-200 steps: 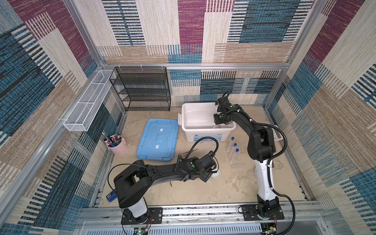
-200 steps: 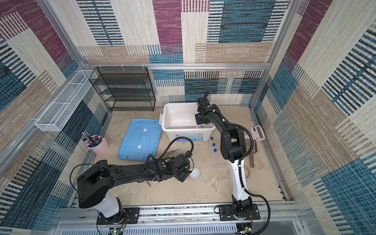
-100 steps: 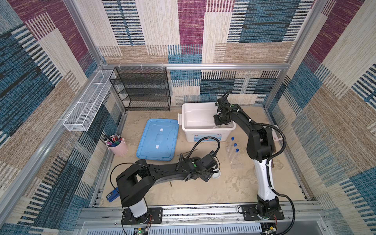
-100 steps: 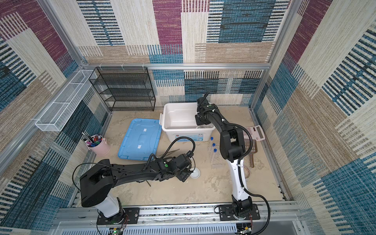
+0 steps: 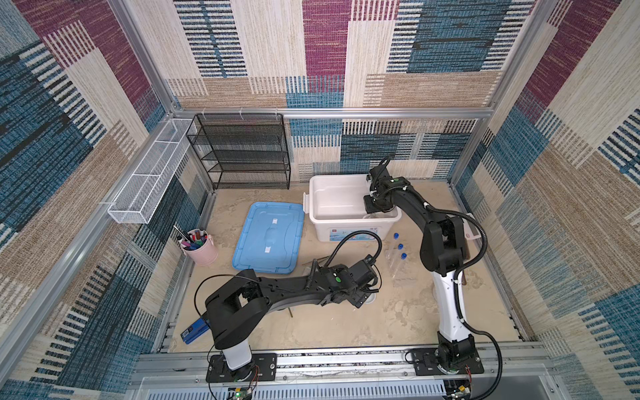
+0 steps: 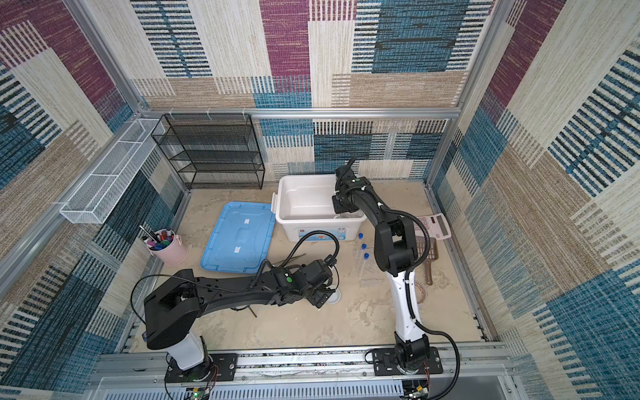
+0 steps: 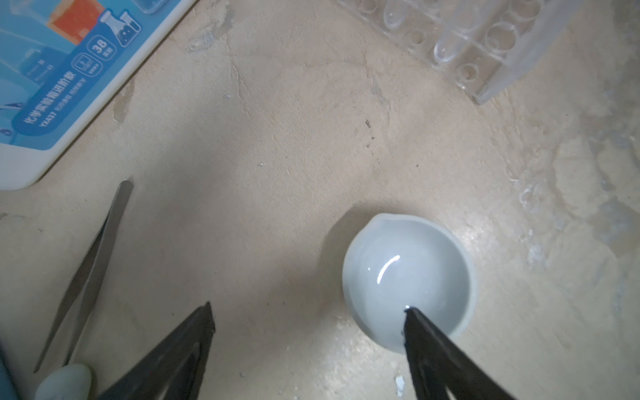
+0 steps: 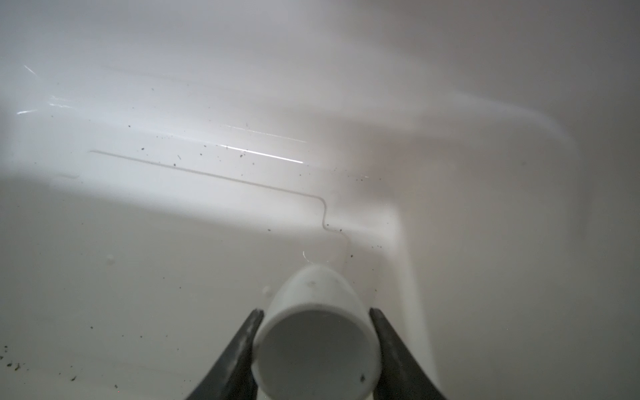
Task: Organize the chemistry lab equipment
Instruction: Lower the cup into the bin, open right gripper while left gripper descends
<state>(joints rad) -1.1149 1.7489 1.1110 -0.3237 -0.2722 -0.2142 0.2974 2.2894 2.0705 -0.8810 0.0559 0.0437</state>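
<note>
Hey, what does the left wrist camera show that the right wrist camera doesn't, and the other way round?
Only the left wrist view: a shallow white dish on the table, tweezers, the clear rack, and the open left gripper with one finger over the dish. Only the right wrist view: the white bin from inside, with a white cup between the fingers of the right gripper; whether it is gripped I cannot tell. Shared: the white bin, seen from outside by the left wrist.
</note>
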